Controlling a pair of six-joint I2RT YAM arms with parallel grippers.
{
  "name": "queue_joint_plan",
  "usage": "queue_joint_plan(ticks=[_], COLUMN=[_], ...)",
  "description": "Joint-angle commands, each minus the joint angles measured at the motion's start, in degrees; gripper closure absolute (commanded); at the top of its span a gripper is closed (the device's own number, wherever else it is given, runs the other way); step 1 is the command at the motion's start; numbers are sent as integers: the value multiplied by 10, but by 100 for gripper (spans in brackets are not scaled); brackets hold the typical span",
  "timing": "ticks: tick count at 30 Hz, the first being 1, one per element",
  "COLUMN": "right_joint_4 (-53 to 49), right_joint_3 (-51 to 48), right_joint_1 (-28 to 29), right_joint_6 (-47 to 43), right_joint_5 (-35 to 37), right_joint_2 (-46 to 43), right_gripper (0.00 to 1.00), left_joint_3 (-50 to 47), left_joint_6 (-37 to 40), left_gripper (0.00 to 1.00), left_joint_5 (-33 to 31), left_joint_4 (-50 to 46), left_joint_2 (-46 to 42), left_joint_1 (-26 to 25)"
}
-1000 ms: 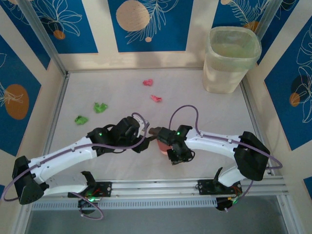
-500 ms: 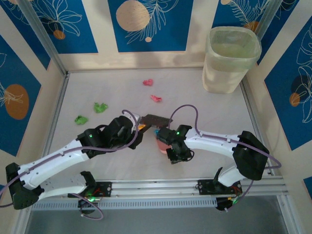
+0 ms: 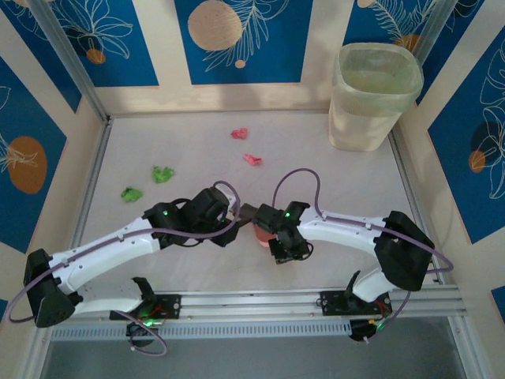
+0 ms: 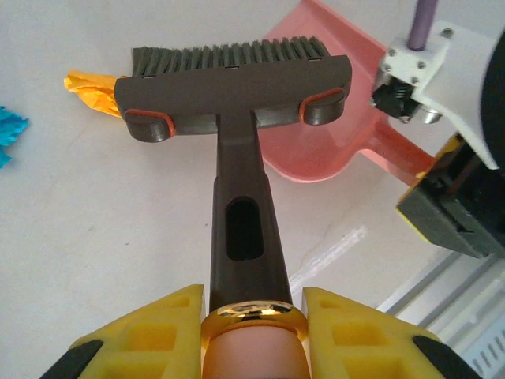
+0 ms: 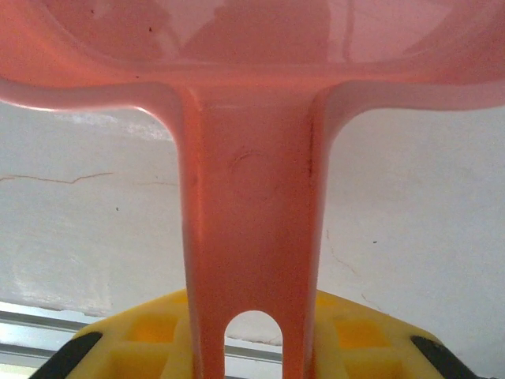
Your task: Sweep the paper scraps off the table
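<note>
Left hand (image 4: 252, 324) is clamping the brush (image 4: 237, 79), right hand (image 5: 251, 335) clamping the dustpan (image 5: 252, 221); orange scrap (image 4: 91, 87) sitting beside the bristles, green scraps (image 3: 162, 174) and pink scraps (image 3: 252, 159) lying farther out.

A bin (image 3: 372, 95) blocks the far right corner; the far half of the table (image 3: 316, 150) lies open save paper scraps (image 3: 252, 159).

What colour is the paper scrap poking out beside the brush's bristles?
Orange; the paper scrap shows best in the left wrist view, beside the brush.
</note>
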Motion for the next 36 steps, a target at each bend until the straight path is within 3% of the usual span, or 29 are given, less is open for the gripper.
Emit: queue_joint_plan(ticks=[1,7,16,36], right_joint_4=[-2,1,24,65], right_joint_3=[-10,-9,-14,-6], right_joint_1=[-6,-17,-32,-36], right_joint_6=[-3,-2,2,0], right_joint_5=[0,9,31,108], right_joint_2=[3,1,-23,-65], right_gripper=[100,100,100,100], left_joint_3=[24,27,21,-30], left_joint_6=[11,17,16,0], left_gripper=[100,100,100,100], left_joint_5=[50,75,9,-50], left_joint_4=[16,17,27,108], left_joint_2=[1,-4,-31,-119], left_joint_1=[-4,-4,-3,9])
